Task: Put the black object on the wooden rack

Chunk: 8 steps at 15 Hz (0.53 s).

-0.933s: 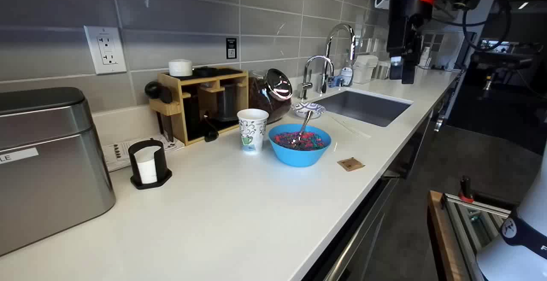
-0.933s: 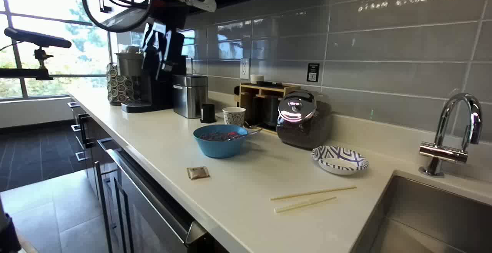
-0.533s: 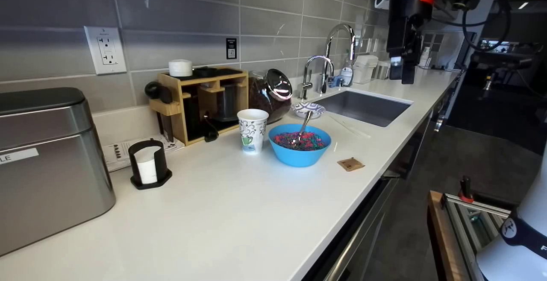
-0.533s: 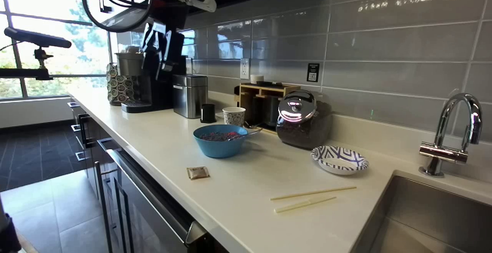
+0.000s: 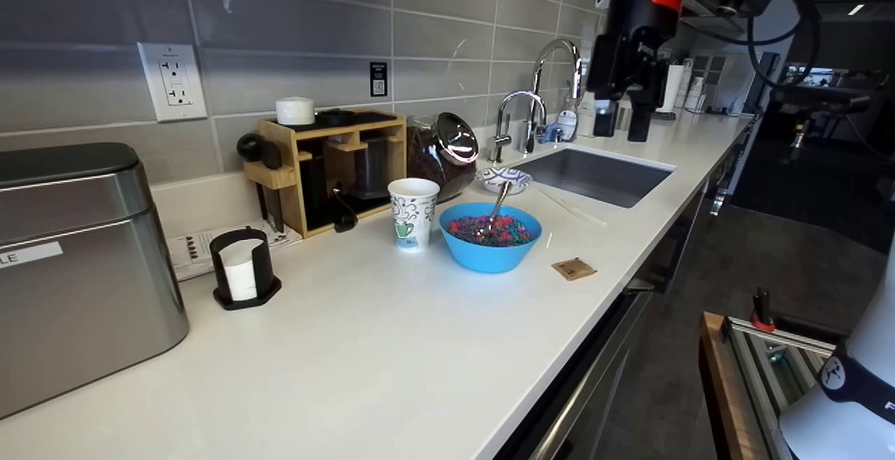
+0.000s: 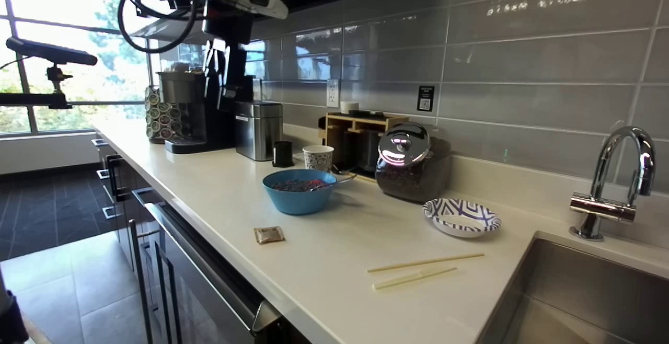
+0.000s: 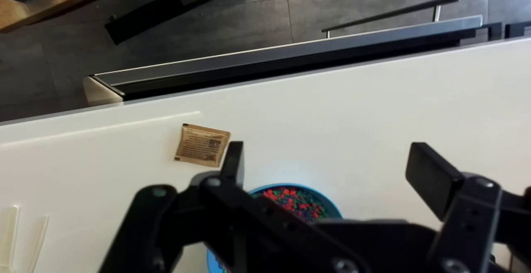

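The black object (image 5: pixel 263 266), a small cup-like holder with a white patch, stands upright on the counter beside the steel bin. It also shows in an exterior view (image 6: pixel 283 154) and is out of the wrist view. The wooden rack (image 5: pixel 342 168) stands against the tiled wall, with a white round item and a dark item on its top; it also shows in an exterior view (image 6: pixel 388 121). My gripper (image 5: pixel 622 126) is open and empty, high above the counter and away from both things. In the wrist view its jaws (image 7: pixel 325 159) are wide apart above the counter.
A blue bowl (image 5: pixel 482 259) with a spoon and a patterned paper cup (image 5: pixel 413 215) stand in front of the rack. A glass jar (image 5: pixel 437 159), a steel bin (image 5: pixel 91 285), a brown packet (image 5: pixel 574 268), a patterned bowl (image 6: pixel 462 217) and the sink (image 5: pixel 594 173) are nearby.
My gripper has moved left in an exterior view and turned, so both fingers now show apart there. The objects on the counter have not moved.
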Each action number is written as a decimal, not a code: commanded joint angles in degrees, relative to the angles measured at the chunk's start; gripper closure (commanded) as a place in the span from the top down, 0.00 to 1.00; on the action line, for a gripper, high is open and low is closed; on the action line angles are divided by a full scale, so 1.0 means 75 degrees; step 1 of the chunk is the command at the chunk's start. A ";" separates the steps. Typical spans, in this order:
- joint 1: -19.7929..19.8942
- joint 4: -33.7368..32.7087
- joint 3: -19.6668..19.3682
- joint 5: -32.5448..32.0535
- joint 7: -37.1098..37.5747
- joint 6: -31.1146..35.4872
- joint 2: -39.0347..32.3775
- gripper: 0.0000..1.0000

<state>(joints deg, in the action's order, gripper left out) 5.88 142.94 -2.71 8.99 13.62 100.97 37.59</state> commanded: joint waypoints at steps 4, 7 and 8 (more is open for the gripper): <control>-0.0160 -0.0520 0.2102 0.0681 0.3717 0.2389 -0.1823 1.00; -0.0204 -0.1063 0.2503 0.0394 0.5416 0.3531 -0.2855 1.00; -0.0199 -0.1274 0.2590 0.0177 0.5984 0.3936 -0.3202 1.00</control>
<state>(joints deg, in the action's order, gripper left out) 4.43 138.85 15.42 12.60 48.12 124.68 22.04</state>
